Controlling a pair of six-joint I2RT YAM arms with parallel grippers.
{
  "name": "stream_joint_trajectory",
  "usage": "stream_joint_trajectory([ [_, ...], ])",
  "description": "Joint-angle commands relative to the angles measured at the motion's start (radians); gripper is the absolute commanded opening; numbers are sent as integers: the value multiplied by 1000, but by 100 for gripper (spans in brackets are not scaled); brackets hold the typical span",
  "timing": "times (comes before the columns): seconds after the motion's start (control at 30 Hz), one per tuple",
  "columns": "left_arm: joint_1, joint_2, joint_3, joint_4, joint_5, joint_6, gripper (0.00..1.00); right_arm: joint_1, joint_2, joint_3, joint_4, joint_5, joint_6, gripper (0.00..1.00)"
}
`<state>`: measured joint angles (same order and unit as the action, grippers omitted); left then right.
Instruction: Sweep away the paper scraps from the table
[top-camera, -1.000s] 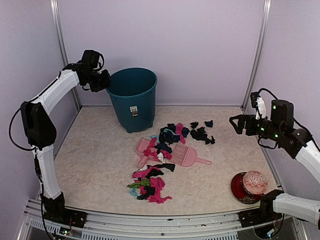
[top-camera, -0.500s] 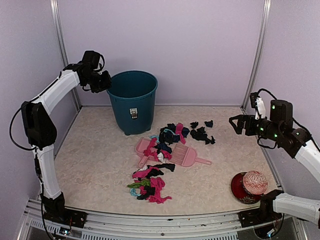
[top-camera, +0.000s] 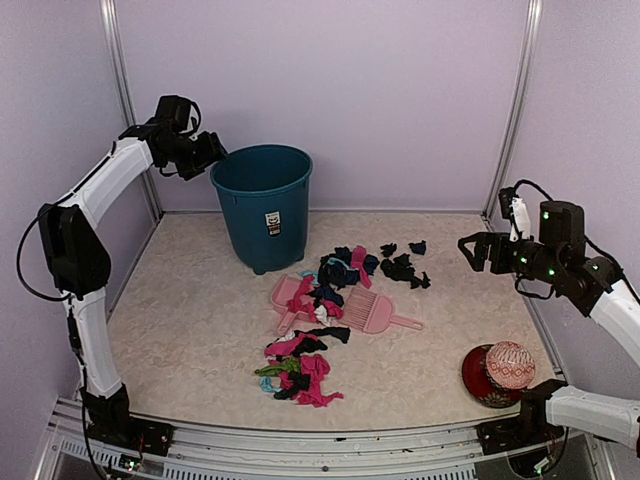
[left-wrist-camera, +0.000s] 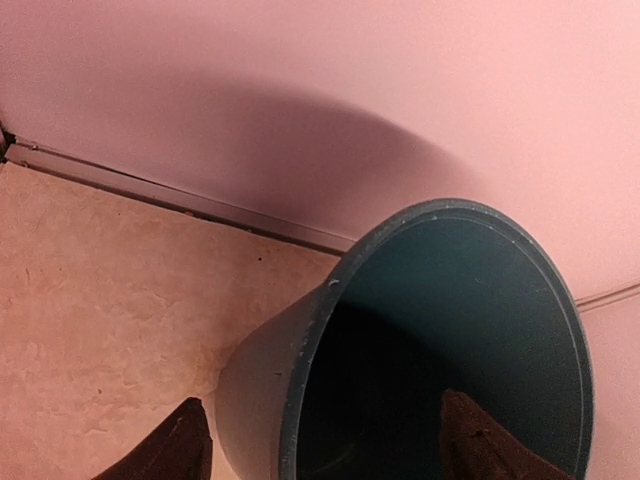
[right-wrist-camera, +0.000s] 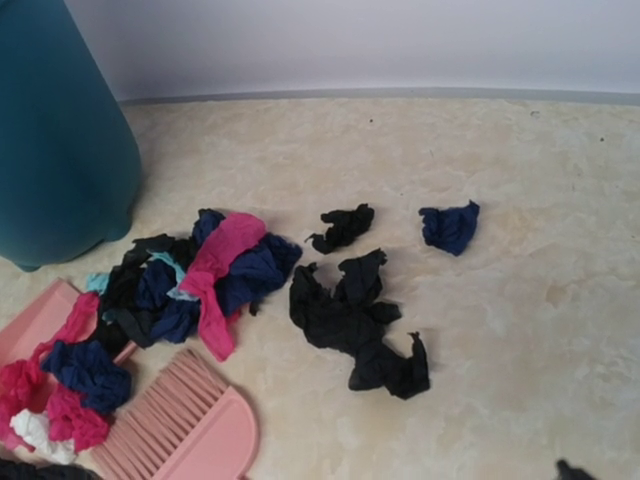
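Scraps (top-camera: 336, 270): heaped mid-worktop (top-camera: 190, 320), some on pink dustpan (top-camera: 284, 294).
Left end effector (left-wrist-camera: 328, 445): spread, empty, over teal bin (left-wrist-camera: 260, 390) rim.
Right end effector (top-camera: 468, 250): spread, empty, aloft.

The bench (right-wrist-camera: 560, 330) is seen up to its far edge, where a pale wall (right-wrist-camera: 400, 40) is met. A teal bin (right-wrist-camera: 60, 150) is stood toward the far left. Just beside its foot, paper scraps (right-wrist-camera: 200, 275) in black, navy, magenta and light blue are heaped. A black clump (right-wrist-camera: 355, 320) is spread to the right of the heap, apart from it. A smaller black scrap (right-wrist-camera: 342, 227) and a navy scrap (right-wrist-camera: 450, 225) are found nearer the far edge. A pink brush (right-wrist-camera: 190, 425) is laid nearer the front, touching the heap, and more scraps are piled on a pink dustpan (right-wrist-camera: 35, 325) at the left.
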<state>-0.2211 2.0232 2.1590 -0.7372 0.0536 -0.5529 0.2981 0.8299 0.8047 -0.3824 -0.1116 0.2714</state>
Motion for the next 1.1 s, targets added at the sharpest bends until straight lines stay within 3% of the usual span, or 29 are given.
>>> stream_joint_trajectory([
  [0.0,10,-99,-40,54,-12,21,82,9,-17,13,-10,-33,-10,100],
  [0.13,11,-190,-135,91,-36,33,98,9,-36,-4,18,-77,-17,100],
  [0.6,-8,-656,-666,193,-63,90,99,37,124,-42,22,-152,22,98],
  [0.7,-76,-758,-801,232,-66,98,99,59,169,-64,46,-150,42,97],
  [0.93,-183,-891,-1012,304,-93,125,99,112,316,-61,40,-118,52,96],
  [1.07,-213,-906,-1046,315,-95,170,99,118,392,-55,62,-138,39,96],
])
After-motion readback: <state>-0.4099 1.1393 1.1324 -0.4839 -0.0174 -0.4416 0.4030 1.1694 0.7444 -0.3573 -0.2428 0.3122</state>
